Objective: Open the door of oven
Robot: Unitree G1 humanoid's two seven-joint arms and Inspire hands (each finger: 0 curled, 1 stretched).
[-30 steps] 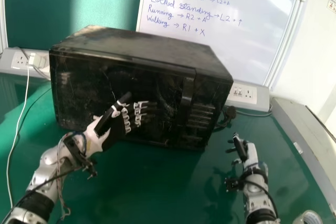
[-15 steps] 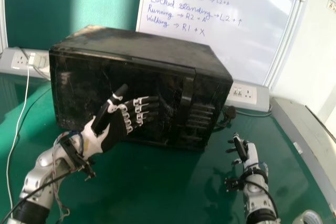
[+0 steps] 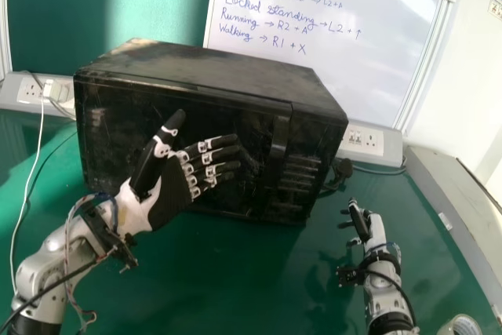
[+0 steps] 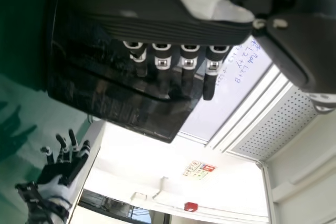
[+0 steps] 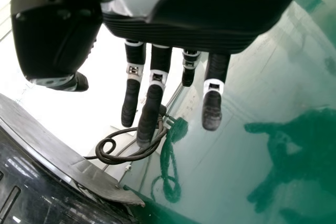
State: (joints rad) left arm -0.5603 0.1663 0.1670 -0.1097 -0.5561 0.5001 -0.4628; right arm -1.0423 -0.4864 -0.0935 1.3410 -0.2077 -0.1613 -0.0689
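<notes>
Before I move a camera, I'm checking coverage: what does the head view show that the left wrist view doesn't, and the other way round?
The head view adds the roll of tape and the wall sockets. The left wrist view adds a small red box and a window. Both take in the oven, the whiteboard, the left hand and the right hand.

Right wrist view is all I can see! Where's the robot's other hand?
Observer: The left hand is in front of the oven, with its fingers spread open.
Operator: Is it holding the handle?
Observer: No. In the head view, the handle is to the right of its fingertips, with a gap between.
Operator: So is the door open?
Observer: No, the door looks shut.
</notes>
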